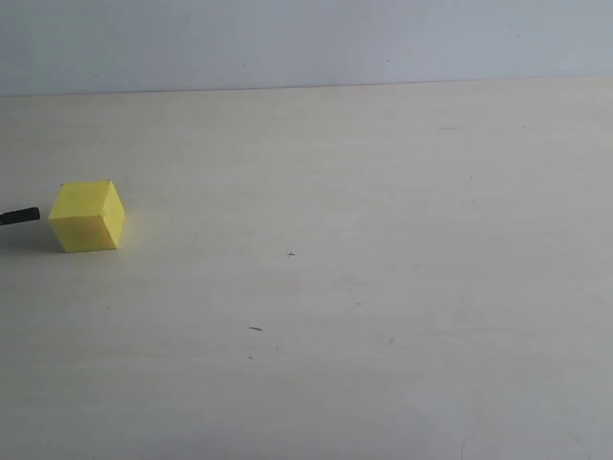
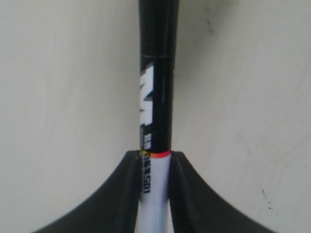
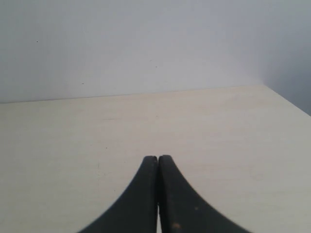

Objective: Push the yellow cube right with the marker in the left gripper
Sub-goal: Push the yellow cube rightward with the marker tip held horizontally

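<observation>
1. We found the cube [image 1: 87, 217] on the surface [image 1: 383, 287], far to the left in the exterior view.
2. The marker [image 1: 19, 217] lay just left of the cube; we could not tell whether they touched.
3. The marker ran between the left claw [image 2: 154, 158] fingers and out beyond them.
4. A wall [image 1: 306, 38] stood behind the surface.

The yellow cube [image 1: 87, 217] is seen as plain and bright, its top lighter than its sides. The marker [image 2: 156, 97] is shown black with white print, then a thin red band, then white with black print. The left gripper [image 2: 155, 154] and the right gripper [image 3: 158, 157] are coloured black. The table [image 1: 402, 287] is rendered pale cream with faint grain.
</observation>
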You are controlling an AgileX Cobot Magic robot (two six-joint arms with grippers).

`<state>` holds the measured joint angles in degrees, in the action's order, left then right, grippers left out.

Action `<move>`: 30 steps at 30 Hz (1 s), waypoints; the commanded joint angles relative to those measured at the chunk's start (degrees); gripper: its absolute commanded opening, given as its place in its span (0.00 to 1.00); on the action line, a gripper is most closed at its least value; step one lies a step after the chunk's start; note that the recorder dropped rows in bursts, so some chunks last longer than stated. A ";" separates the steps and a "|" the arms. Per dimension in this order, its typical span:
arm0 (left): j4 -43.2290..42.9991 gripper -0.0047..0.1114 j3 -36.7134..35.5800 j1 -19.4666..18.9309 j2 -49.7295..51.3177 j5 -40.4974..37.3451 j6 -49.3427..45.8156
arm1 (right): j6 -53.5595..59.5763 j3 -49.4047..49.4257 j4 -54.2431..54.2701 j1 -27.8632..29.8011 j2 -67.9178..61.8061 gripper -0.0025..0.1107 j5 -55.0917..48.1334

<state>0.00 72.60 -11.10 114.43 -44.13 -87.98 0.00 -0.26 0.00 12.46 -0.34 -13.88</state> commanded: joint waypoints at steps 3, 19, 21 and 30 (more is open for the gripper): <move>2.98 0.04 -0.33 0.51 0.34 -0.84 -1.08 | 0.00 0.26 0.00 0.22 0.09 0.02 0.31; -5.00 0.04 -0.57 8.28 1.15 -5.11 19.94 | 0.00 0.26 0.00 0.22 0.09 0.02 0.31; -4.34 0.04 -0.57 9.91 1.18 -4.03 20.76 | 0.00 0.26 0.00 0.22 0.09 0.02 0.31; -5.61 0.04 -0.57 21.00 1.18 1.46 24.22 | 0.00 0.26 0.00 0.22 0.09 0.02 0.31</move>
<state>-5.43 72.23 7.11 116.15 -44.55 -66.55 0.00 -0.26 0.00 12.46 -0.34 -13.88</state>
